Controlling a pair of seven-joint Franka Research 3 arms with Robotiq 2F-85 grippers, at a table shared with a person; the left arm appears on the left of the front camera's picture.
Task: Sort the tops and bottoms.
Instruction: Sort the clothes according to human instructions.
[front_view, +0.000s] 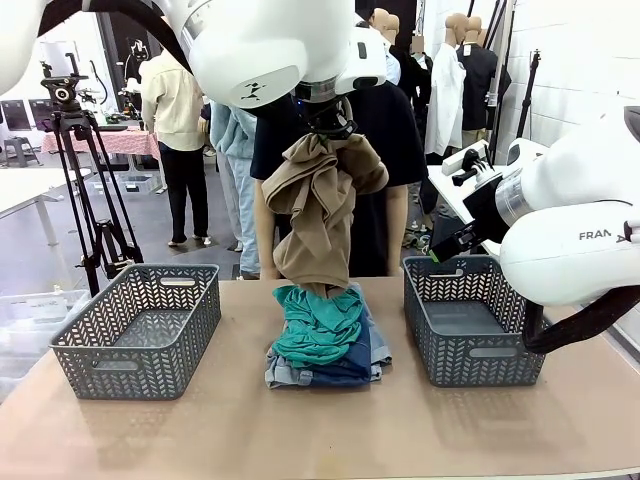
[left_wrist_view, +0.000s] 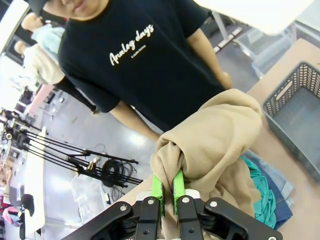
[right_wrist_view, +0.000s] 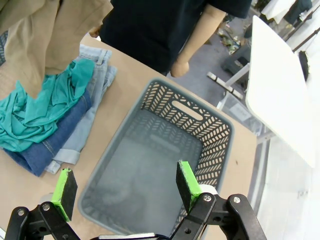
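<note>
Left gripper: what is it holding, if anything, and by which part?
Left gripper pinches the tan shirt by a bunched upper fold; right gripper holds nothing.

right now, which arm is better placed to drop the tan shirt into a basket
Left, probably: the left hand is shut on the tan shirt, held up above the pile of clothes. The right hand hangs open and empty over the right basket.

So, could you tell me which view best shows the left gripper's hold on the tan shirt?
The left wrist view: close up, the left gripper is shut on the tan shirt. The front view shows it hanging over the pile; the right wrist view, its lower part.
</note>
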